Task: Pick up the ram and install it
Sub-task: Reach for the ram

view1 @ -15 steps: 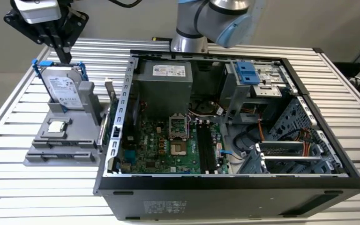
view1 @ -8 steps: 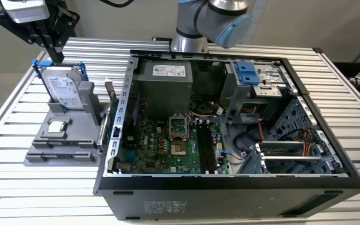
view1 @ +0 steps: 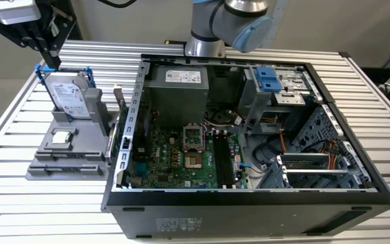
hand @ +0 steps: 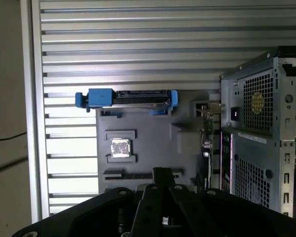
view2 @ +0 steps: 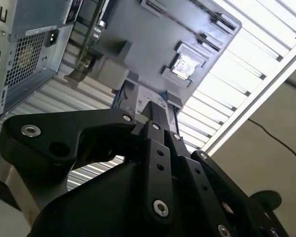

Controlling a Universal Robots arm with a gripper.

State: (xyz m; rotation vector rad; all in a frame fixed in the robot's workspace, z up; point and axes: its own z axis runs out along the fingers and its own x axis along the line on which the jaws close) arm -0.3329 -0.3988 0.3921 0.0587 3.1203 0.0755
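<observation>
The gripper [view1: 51, 62] hangs above the grey tray [view1: 42, 173] at the exterior view's left, over the upright hard drive [view1: 69, 96]. Its jaws are drawn together with nothing between them. In the first wrist view, the ram [hand: 128, 175] shows as a long dark strip in a slot of that tray, on the far side of the small processor chip [hand: 119, 148] from the drive (untouched so far). For a clean pick, I judge the jaws should spread across its thin faces, centre along its length and come straight down, so the board lifts without twisting. The drive's blue rails [hand: 99, 98] stand near. A bracketed card [view1: 118, 107] stands between the tray and the open computer case [view1: 249, 208]. Either could catch a careless swing. The black memory slots [view1: 225, 162] sit well apart, across the table [view1: 12, 213].
</observation>
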